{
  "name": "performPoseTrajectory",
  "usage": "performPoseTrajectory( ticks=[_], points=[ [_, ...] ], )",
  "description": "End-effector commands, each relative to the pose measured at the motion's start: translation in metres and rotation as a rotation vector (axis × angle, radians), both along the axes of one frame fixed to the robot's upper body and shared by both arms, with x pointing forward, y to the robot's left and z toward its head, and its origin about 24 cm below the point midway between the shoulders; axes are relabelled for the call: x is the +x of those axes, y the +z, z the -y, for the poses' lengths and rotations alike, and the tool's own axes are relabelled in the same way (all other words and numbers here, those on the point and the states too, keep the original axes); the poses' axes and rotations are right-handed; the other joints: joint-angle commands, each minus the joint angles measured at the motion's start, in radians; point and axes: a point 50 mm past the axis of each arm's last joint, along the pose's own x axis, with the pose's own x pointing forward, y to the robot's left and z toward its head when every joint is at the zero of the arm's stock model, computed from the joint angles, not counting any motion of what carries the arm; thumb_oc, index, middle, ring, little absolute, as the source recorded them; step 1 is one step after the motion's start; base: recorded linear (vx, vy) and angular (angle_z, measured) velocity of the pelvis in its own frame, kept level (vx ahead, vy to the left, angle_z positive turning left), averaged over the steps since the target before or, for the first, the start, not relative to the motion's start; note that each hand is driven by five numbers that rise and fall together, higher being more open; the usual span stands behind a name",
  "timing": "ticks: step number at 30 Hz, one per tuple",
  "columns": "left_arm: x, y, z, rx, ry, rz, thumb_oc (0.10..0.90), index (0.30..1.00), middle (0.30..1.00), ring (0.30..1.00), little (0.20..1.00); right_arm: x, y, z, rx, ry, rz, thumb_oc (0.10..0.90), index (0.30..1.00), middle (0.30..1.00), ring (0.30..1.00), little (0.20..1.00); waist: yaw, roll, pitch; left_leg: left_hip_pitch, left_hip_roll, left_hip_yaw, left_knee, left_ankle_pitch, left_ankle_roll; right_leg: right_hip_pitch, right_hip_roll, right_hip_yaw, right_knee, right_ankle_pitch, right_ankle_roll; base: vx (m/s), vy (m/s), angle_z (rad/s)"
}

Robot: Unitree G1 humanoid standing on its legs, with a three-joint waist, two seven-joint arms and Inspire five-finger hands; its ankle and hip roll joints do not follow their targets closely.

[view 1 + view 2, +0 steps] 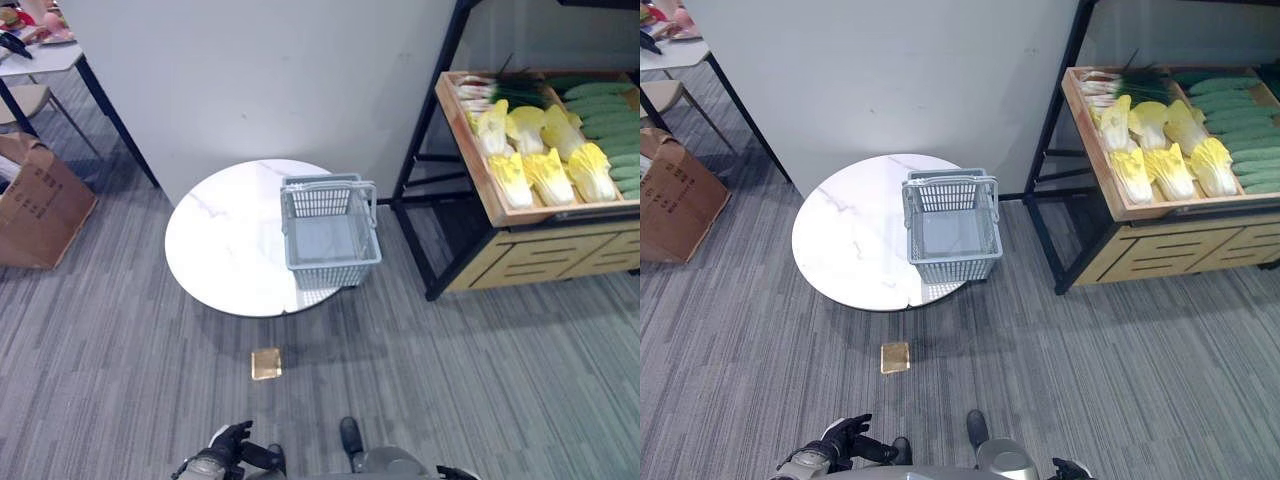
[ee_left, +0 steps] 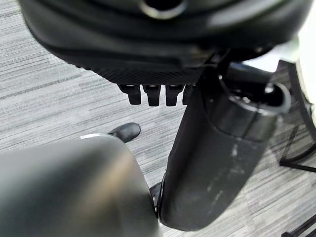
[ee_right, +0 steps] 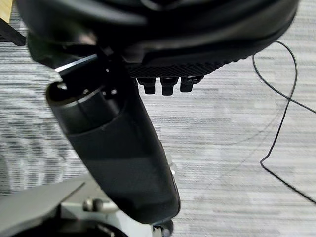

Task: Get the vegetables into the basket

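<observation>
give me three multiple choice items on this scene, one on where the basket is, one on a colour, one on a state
1. Where does the grey plastic mesh basket stand?
A. on the round white marble-look table, near its edge on the shelf side
B. on the carpet
C. on the wooden shelf tray

2. What colour are the cabbages in the wooden shelf tray?
A. purple
B. yellow and white
C. red

3. What is the basket's state?
A. full of cabbages
B. tipped on its side
C. upright and empty

Answers: 1 A, the basket sits on the tabletop by the edge nearest the shelf. 2 B, the leaves are yellow with white stems, beside green cucumbers. 3 C, its bare floor shows through the open top. The left robot hand hangs low over the carpet, holding nothing.
</observation>
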Motion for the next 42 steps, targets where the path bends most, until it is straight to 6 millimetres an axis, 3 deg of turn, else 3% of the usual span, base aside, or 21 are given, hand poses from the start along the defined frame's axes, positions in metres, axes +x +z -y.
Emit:
performPoseTrajectory(
  ticks=[1,2,3,5,6,7,8,12,13,14,20,21,26,29,30,34,35,42],
  points=[
    [-0.006,0.001,-0.014,0.047,-0.018,-0.018,0.9,1.0,1.0,1.0,1.0,0.069,0.026,0.013,-0.004,-0.045,0.316,0.9,1.0,1.0,1.0,1.0,0.005,-0.03,0.016,0.055,-0.072,-0.003,0.01,-0.079,-0.006,0.04,-0.063,0.04,0.006,-0.051,0.127,0.02,-0.052,-0.05],
    [-0.012,0.0,-0.015,0.045,-0.016,-0.029,0.9,1.0,1.0,1.0,1.0,0.095,0.048,0.022,-0.026,0.02,0.463,0.9,1.0,1.0,1.0,1.0,0.005,-0.032,0.01,0.057,-0.067,-0.005,0.01,-0.076,-0.011,0.05,-0.064,0.035,0.003,-0.054,0.128,0.02,-0.031,-0.03],
    [-0.012,0.0,-0.015,0.044,-0.016,-0.03,0.9,1.0,1.0,1.0,1.0,0.095,0.048,0.022,-0.027,0.02,0.462,0.9,1.0,1.0,1.0,1.0,0.005,-0.032,0.01,0.057,-0.067,-0.006,0.01,-0.077,-0.011,0.051,-0.064,0.035,0.003,-0.054,0.128,0.03,-0.05,-0.01],
    [-0.016,-0.001,-0.013,0.036,-0.011,-0.037,0.9,1.0,1.0,1.0,1.0,0.133,0.091,0.034,-0.1,0.158,0.663,0.9,1.0,1.0,1.0,1.0,0.007,-0.035,0.004,0.061,-0.063,-0.011,0.01,-0.076,-0.014,0.06,-0.064,0.027,0.001,-0.059,0.125,0.03,-0.038,0.02],
    [-0.016,-0.001,-0.013,0.035,-0.011,-0.037,0.9,1.0,1.0,1.0,1.0,0.133,0.091,0.035,-0.101,0.158,0.662,0.9,1.0,1.0,1.0,1.0,0.007,-0.034,0.004,0.062,-0.063,-0.012,0.01,-0.076,-0.014,0.061,-0.063,0.027,0.001,-0.059,0.125,0.04,-0.033,0.03],
    [-0.017,-0.002,-0.01,0.033,-0.019,-0.039,0.9,1.0,1.0,1.0,1.0,0.155,0.12,0.039,-0.145,0.211,0.784,0.9,1.0,1.0,1.0,1.0,0.011,-0.033,0.001,0.065,-0.062,-0.014,0.01,-0.076,-0.014,0.065,-0.063,0.023,0.001,-0.062,0.123,0.03,-0.019,0.06],
    [-0.017,-0.002,-0.009,0.034,-0.022,-0.039,0.9,1.0,1.0,1.0,1.0,0.165,0.135,0.039,-0.16,0.236,0.85,0.9,1.0,1.0,1.0,1.0,0.013,-0.032,-0.001,0.066,-0.061,-0.015,0.01,-0.075,-0.015,0.067,-0.062,0.021,0.001,-0.064,0.122,0.04,-0.026,0.07],
    [-0.017,-0.003,-0.006,0.033,-0.026,-0.042,0.9,1.0,1.0,1.0,1.0,0.189,0.178,0.036,-0.213,0.318,1.028,0.9,1.0,1.0,1.0,1.0,0.02,-0.035,-0.005,0.058,-0.059,-0.024,0.01,-0.061,-0.017,0.067,-0.064,0.01,0.0,-0.059,0.117,0.0,-0.02,0.12],
    [-0.017,-0.003,-0.006,0.033,-0.026,-0.042,0.9,1.0,1.0,1.0,1.0,0.189,0.178,0.036,-0.213,0.318,1.027,0.9,1.0,1.0,1.0,1.0,0.02,-0.034,-0.005,0.057,-0.059,-0.024,0.01,-0.061,-0.017,0.066,-0.064,0.009,0.0,-0.058,0.117,-0.02,-0.025,0.1],
    [-0.018,-0.003,-0.005,0.035,-0.022,-0.046,0.9,1.0,1.0,1.0,1.0,0.199,0.198,0.033,-0.236,0.361,1.104,0.9,1.0,1.0,1.0,1.0,0.026,-0.034,-0.007,0.057,-0.057,-0.028,0.01,-0.06,-0.018,0.07,-0.064,0.002,0.0,-0.06,0.115,0.01,-0.012,0.08],
    [-0.02,-0.004,-0.005,0.034,-0.011,-0.054,0.9,1.0,1.0,1.0,1.0,0.218,0.234,0.02,-0.263,0.446,1.235,0.9,1.0,1.0,1.0,1.0,0.04,-0.038,-0.007,0.055,-0.053,-0.042,0.01,-0.057,-0.021,0.077,-0.063,-0.012,0.0,-0.066,0.113,0.0,-0.022,0.07],
    [-0.022,-0.004,-0.006,0.035,-0.014,-0.059,0.9,1.0,1.0,1.0,1.0,0.228,0.251,0.016,-0.292,0.513,1.276,0.9,1.0,1.0,1.0,1.0,0.049,-0.041,-0.004,0.054,-0.052,-0.048,0.01,-0.055,-0.023,0.078,-0.063,-0.019,0.0,-0.067,0.112,0.01,-0.02,0.1],
    [-0.022,-0.003,-0.01,0.045,-0.018,-0.061,0.9,1.0,1.0,1.0,1.0,0.255,0.295,0.004,-0.369,0.649,1.365,0.9,1.0,1.0,1.0,1.0,0.073,-0.048,0.006,0.048,-0.048,-0.06,0.01,-0.06,-0.027,0.08,-0.064,-0.032,0.0,-0.078,0.112,0.0,-0.01,0.07],
    [-0.02,-0.002,-0.012,0.053,-0.013,-0.057,0.9,1.0,1.0,1.0,1.0,0.262,0.308,0.001,-0.388,0.668,1.389,0.9,1.0,1.0,1.0,1.0,0.076,-0.052,0.013,0.04,-0.047,-0.066,0.01,-0.057,-0.029,0.074,-0.064,-0.038,0.0,-0.077,0.112,0.0,-0.022,0.12],
    [-0.014,0.001,-0.018,0.117,-0.018,-0.016,0.9,1.0,1.0,1.0,1.0,0.274,0.323,0.0,-0.412,0.675,1.41,0.9,1.0,1.0,1.0,1.0,0.092,-0.062,0.025,0.026,-0.046,-0.076,0.01,-0.049,-0.033,0.066,-0.063,-0.049,0.0,-0.076,0.111,0.0,-0.025,0.16],
    [-0.011,0.004,-0.025,0.158,0.058,0.011,0.9,1.0,1.0,1.0,1.0,0.282,0.337,0.001,-0.427,0.648,1.44,0.9,1.0,1.0,1.0,1.0,0.111,-0.075,0.04,-0.001,-0.044,-0.091,0.01,-0.036,-0.038,0.05,-0.064,-0.064,0.0,-0.071,0.111,-0.07,-0.036,0.15],
    [-0.01,0.006,-0.033,0.195,0.126,0.027,0.9,1.0,1.0,1.0,1.0,0.288,0.351,0.002,-0.468,0.65,1.456,0.9,1.0,1.0,1.0,1.0,0.126,-0.088,0.055,-0.027,-0.044,-0.102,0.01,-0.024,-0.042,0.032,-0.064,-0.076,0.0,-0.067,0.111,-0.06,-0.037,0.24],
    [-0.011,0.009,-0.047,0.288,0.185,0.026,0.9,1.0,1.0,1.0,1.0,0.31,0.376,0.011,-0.604,0.612,1.432,0.9,1.0,1.0,1.0,1.0,0.159,-0.115,0.082,-0.084,-0.044,-0.133,0.01,0.0,-0.053,-0.005,-0.062,-0.105,0.0,-0.061,0.109,-0.04,-0.029,0.2]
  ],
)
